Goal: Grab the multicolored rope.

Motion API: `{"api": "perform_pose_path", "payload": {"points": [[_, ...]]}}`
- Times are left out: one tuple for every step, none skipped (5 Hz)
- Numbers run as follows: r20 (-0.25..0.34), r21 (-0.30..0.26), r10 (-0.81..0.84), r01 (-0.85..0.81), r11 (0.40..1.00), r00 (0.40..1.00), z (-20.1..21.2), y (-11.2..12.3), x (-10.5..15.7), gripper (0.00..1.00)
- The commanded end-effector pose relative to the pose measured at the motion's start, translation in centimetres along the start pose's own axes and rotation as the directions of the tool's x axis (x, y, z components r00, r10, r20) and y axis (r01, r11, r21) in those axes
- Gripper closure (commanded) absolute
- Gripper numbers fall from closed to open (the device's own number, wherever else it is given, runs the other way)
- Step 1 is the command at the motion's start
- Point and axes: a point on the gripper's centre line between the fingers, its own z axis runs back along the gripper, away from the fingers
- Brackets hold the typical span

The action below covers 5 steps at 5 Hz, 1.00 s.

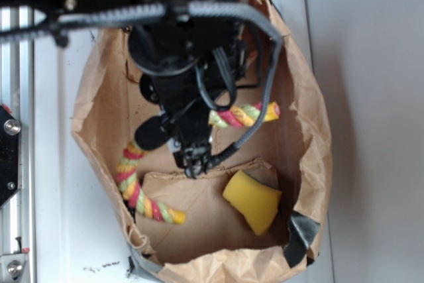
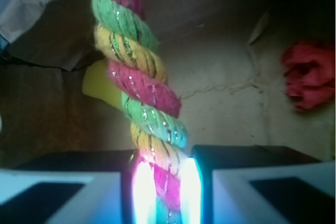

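— Wrist view: where's the multicolored rope?
— Pinched between the gripper jaws, closed onto it; long axis runs toward 11 o'clock.
— Counts?
— One rope, one yellow sponge, one red cloth ball at 2 o'clock, all inside one paper bag.

The crumpled brown paper bag's walls hem the floor in on every side. The yellow sponge block sits low right and the red cloth ball lies aside; bare cardboard floor between them stays passable.
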Motion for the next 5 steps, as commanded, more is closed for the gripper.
{"api": "perform_pose_path", "payload": {"points": [[0.021, 0.107, 0.003, -0.005, 0.994, 1.0, 4.9, -0.3, 2.5, 1.0], [0.038, 0.154, -0.02, 0.014, 0.988, 0.999, 5.0, -1.1, 2.5, 1.0], [0.012, 0.132, -0.1, 0.097, 0.986, 0.995, 4.5, -2.9, 2.0, 1.0], [0.013, 0.123, -0.11, 0.108, 0.987, 0.994, 4.4, -3.4, 1.9, 1.0], [0.017, 0.111, -0.106, 0.104, 0.988, 0.994, 4.2, -3.5, 1.9, 1.0]]}}
